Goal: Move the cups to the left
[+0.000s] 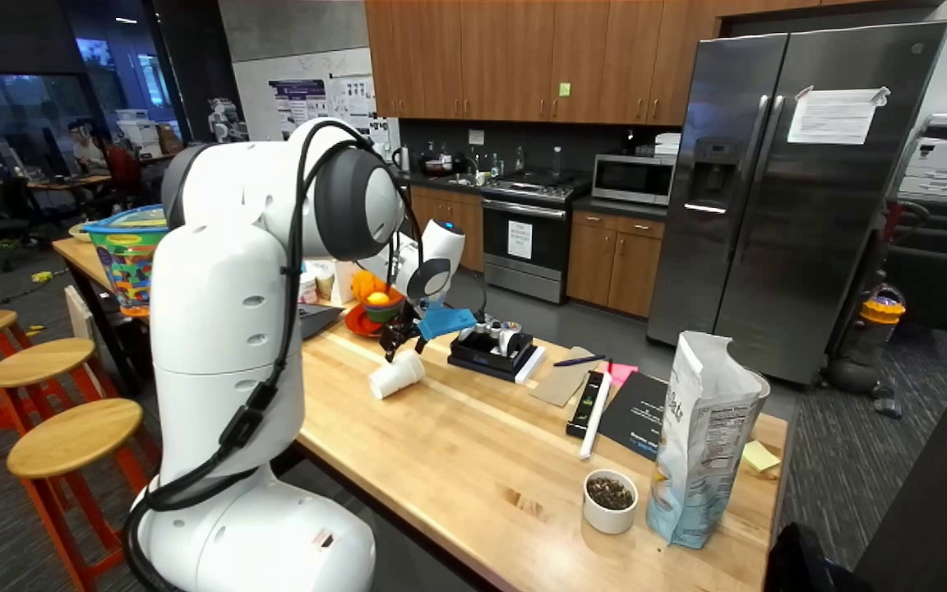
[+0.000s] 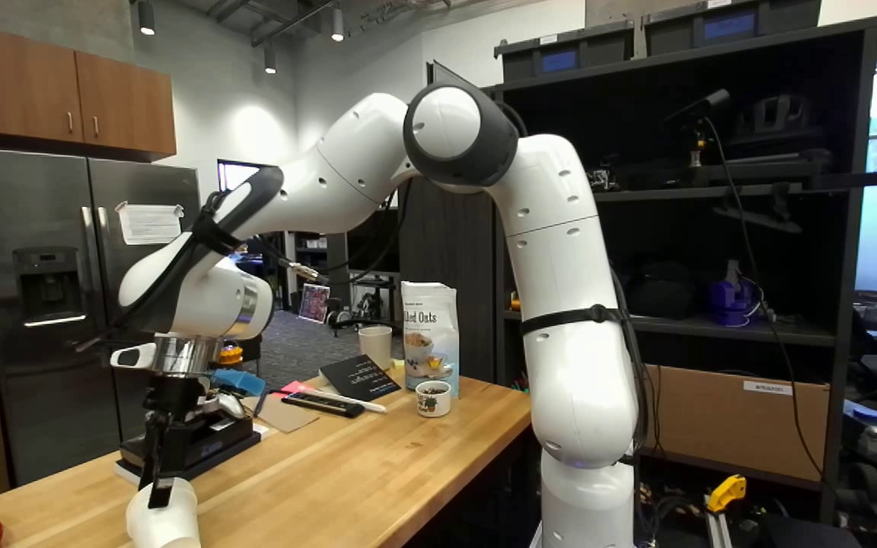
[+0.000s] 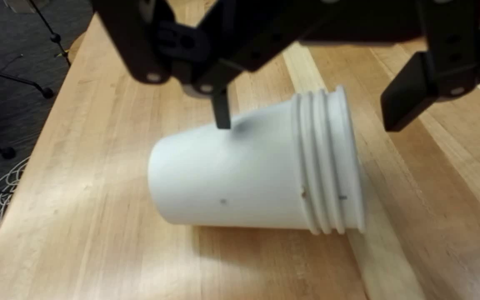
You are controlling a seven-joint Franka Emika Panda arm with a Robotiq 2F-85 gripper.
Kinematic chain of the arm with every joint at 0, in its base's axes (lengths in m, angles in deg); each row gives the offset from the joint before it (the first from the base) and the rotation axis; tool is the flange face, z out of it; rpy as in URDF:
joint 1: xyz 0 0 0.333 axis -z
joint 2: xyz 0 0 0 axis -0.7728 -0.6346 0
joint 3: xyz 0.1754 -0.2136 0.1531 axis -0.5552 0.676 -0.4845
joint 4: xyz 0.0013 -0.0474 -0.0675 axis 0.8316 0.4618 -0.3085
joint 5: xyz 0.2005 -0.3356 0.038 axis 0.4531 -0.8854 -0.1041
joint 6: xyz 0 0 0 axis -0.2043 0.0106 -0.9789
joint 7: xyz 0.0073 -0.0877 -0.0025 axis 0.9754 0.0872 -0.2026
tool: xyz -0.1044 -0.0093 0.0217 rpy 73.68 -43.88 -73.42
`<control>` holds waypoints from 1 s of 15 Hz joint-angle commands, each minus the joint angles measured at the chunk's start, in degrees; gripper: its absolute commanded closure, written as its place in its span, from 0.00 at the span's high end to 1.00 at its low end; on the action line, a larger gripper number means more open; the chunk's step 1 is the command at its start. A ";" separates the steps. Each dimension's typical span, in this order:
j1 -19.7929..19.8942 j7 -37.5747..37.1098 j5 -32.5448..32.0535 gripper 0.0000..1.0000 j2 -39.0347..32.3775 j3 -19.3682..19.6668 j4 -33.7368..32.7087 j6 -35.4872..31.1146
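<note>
The wooden surface (image 1: 457,436) runs across the scene, and over one end of it the white robot arm (image 2: 355,167) reaches down. A bag of oats (image 1: 704,460) stands toward the opposite end, and a black box (image 1: 478,360) of small devices sits near the hand (image 3: 307,126). The hand's fingers (image 3: 408,93) are wide apart, with nothing clamped. Just below lies the stack of white cups (image 3: 244,171), nested and on its side on the surface. A small white container (image 1: 609,520) of dark bits is well apart from it. In the wrist view one fingertip overlaps the stack's wall, touching or not cannot be told; its mate stands beyond the rims.

The step in hand appears to be lining up a grasp, the shift left not yet made. The next move likely calls for turning the fingers across the stack's width, lowering, then bringing them together gently, since it could roll.
</note>
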 commanded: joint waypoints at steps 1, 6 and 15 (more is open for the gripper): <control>0.44 -5.14 -4.33 1.00 2.46 0.37 0.42 3.05; 0.69 -6.89 -3.92 0.63 3.09 0.26 -1.30 12.60; 1.52 -10.00 -1.97 0.00 3.89 1.20 -1.93 18.64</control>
